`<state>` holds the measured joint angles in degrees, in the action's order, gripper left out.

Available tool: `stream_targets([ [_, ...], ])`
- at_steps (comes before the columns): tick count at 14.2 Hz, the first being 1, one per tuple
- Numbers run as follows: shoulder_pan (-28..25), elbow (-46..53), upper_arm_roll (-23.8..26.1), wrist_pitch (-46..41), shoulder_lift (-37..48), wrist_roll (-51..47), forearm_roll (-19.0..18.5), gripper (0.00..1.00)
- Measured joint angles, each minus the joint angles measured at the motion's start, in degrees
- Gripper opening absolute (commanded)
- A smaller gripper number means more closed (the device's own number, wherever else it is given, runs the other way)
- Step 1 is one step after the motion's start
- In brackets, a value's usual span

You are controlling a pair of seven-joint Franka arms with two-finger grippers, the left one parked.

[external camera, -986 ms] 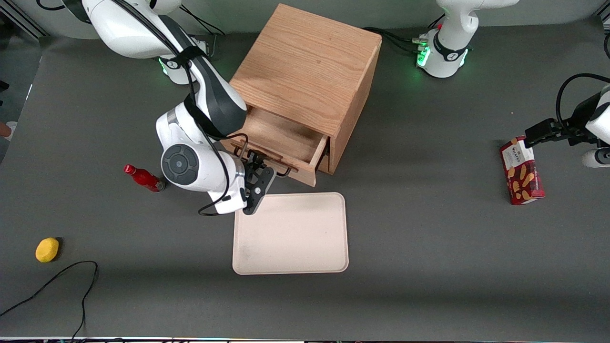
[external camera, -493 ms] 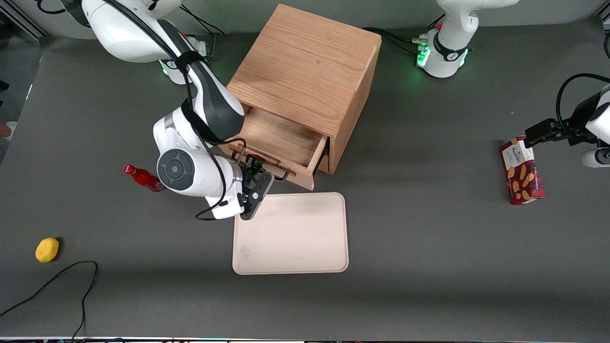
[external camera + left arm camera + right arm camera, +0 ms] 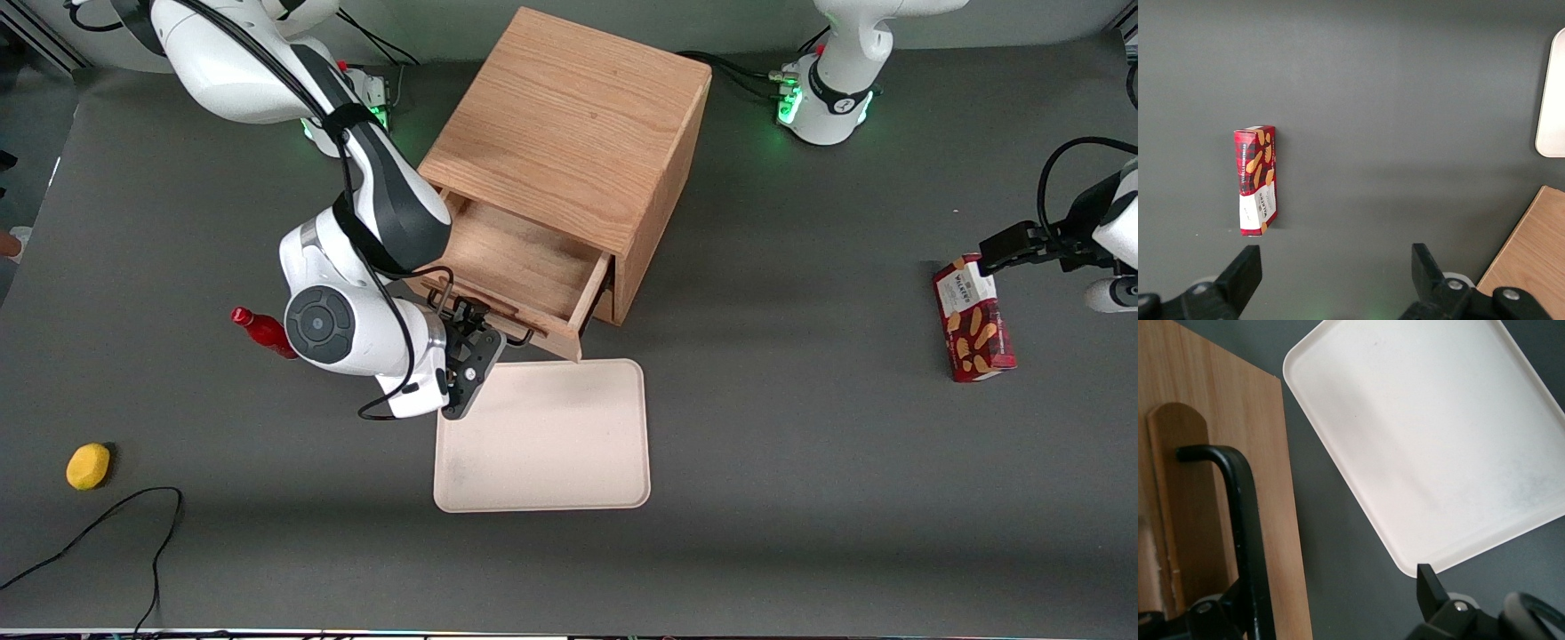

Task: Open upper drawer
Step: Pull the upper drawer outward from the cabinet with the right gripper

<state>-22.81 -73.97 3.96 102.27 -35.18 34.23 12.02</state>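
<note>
I am in the pulling step. My gripper (image 3: 469,331) is at the front of the upper drawer of light oak (image 3: 524,267), which belongs to the cube-shaped wooden cabinet (image 3: 569,133). The drawer stands already well out of the cabinet, so its empty wooden floor is visible just above my gripper. In the right wrist view the thin black wire handle (image 3: 1245,527) runs down between my fingers, and the fingertips themselves are visible there, standing wide open, so they do not clamp the wire.

Just below my gripper, nearer to the front camera, lies the flat cream plastic tray (image 3: 542,436), and the drawer front comes close to its edge. I judge the task almost done. The next move, I think, calls for only a short straight pull along the drawer's own line, kept level so that the handle does not slip, and a stop before the drawer front passes over the tray.
</note>
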Motion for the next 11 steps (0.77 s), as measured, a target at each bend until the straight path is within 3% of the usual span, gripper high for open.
stream_targets([
  [11, 2.4, 4.2, 0.0, 0.0, -2.3, 1.0, -0.1, 1.0],
])
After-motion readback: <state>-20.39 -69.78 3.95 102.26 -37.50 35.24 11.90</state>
